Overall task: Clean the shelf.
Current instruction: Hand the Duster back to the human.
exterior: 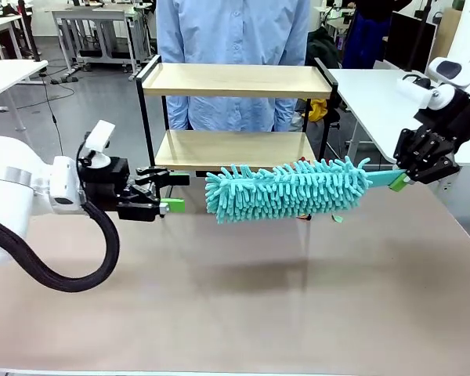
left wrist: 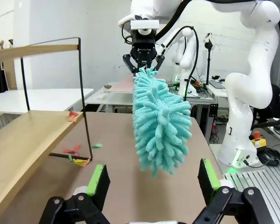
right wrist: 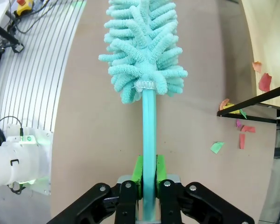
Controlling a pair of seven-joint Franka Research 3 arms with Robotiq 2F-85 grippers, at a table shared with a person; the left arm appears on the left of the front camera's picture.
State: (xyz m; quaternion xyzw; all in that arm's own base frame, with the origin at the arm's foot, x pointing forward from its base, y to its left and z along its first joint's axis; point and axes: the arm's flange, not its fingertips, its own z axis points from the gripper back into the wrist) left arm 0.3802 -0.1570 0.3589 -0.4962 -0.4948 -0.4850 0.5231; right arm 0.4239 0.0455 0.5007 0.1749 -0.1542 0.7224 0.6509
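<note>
Holding the duster (exterior: 286, 190) level before the shelf (exterior: 235, 81), right jaws pinching its handle (right wrist: 148, 140) for sweeping scraps (right wrist: 263, 82); left jaws spread, nearing its fluffy end.

My front camera sits between my arms and looks across the table (exterior: 243, 305) at the shelf (exterior: 235, 81) and a person beyond. My left wrist camera faces along the table toward my right arm, and my right wrist camera looks closely down the duster (right wrist: 143, 44); all three share it.
</note>
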